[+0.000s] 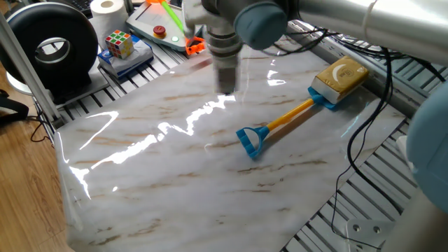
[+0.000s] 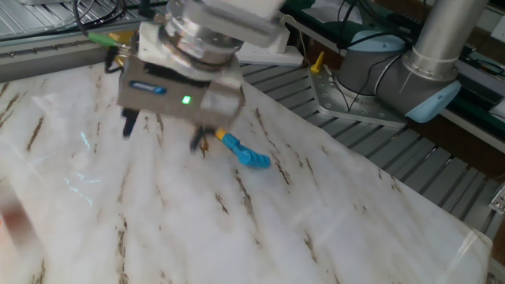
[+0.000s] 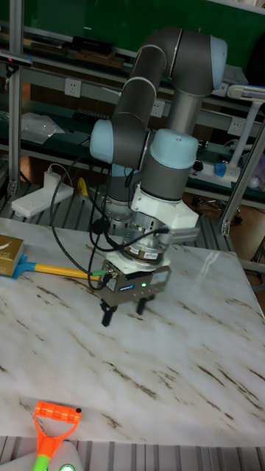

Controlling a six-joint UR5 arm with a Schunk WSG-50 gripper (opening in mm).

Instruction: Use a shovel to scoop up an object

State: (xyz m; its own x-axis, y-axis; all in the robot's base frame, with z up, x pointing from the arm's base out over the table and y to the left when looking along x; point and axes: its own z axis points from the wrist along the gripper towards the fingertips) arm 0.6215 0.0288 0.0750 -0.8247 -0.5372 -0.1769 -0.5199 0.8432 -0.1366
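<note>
The shovel (image 1: 287,117) lies flat on the marble sheet, its light-blue blade against the tan-yellow object (image 1: 341,75) and its blue loop end (image 1: 250,141) pointing to the table's middle. My gripper (image 1: 227,85) hangs blurred above the sheet, left of the shovel and apart from it. In the other fixed view the gripper (image 2: 163,136) stands open with nothing between its fingers and covers most of the shovel; only the loop end (image 2: 246,154) shows. The tall view shows the gripper (image 3: 124,313) right of the shaft (image 3: 57,271) and the object (image 3: 9,254) at the left edge.
A puzzle cube (image 1: 119,44), a black round device (image 1: 49,45), a paper roll (image 1: 108,8) and a green-and-orange stick tool (image 1: 178,26) sit at the back left. A power strip (image 1: 420,150) lies off the right edge. The arm's base (image 2: 394,71) stands beside the sheet.
</note>
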